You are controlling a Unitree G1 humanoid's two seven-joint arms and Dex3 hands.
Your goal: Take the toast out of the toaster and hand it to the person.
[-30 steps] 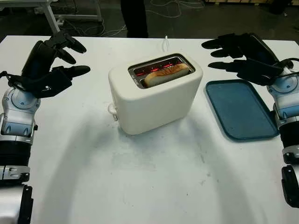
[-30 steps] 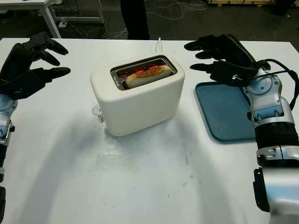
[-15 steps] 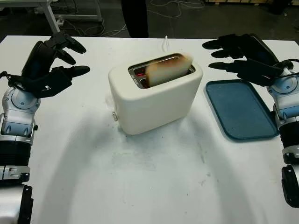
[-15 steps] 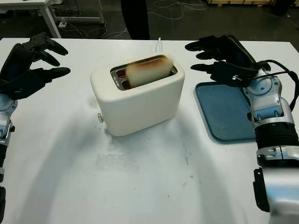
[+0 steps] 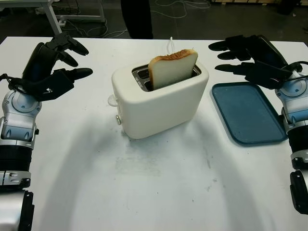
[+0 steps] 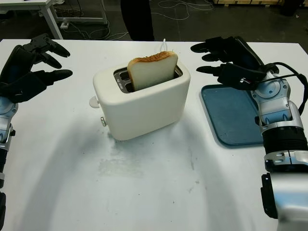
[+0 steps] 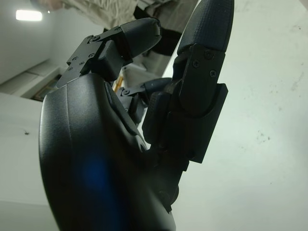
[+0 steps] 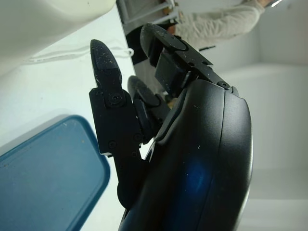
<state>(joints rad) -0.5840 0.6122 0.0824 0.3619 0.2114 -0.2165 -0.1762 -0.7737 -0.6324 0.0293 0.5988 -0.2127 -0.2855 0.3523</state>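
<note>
Bench (image 5: 159, 183), white and scuffed, carries everything here. Going from left to right, the left hand (image 5: 50, 65) is raised over the bench's left side, released and grasping nothing, its fingers (image 5: 77, 72) reaching toward the middle. Well to the right of that hand, with bare bench between them, stands the cream toaster (image 5: 161, 103), its small lever knob (image 5: 112, 100) on the end that faces the left hand. Toast (image 5: 173, 67) stands upright in the nearer slot, its pale face and browned crust sticking well above the toaster's top, tilted a little; neither hand touches it. A thin white cord (image 5: 170, 44) runs away from behind the toaster toward the far edge. Beyond that far edge a person in dark trousers (image 5: 137, 17) stands on the floor. To the right of the toaster, apart from it, the right hand (image 5: 250, 55) is raised with its fingers (image 5: 226, 44) reaching toward the toast, released and holding nothing. Below and just beside that hand a blue tray (image 5: 250, 113) lies flat on the bench, and the right wrist view shows its rounded corner (image 8: 72, 168) close under the hand's fingers.
</note>
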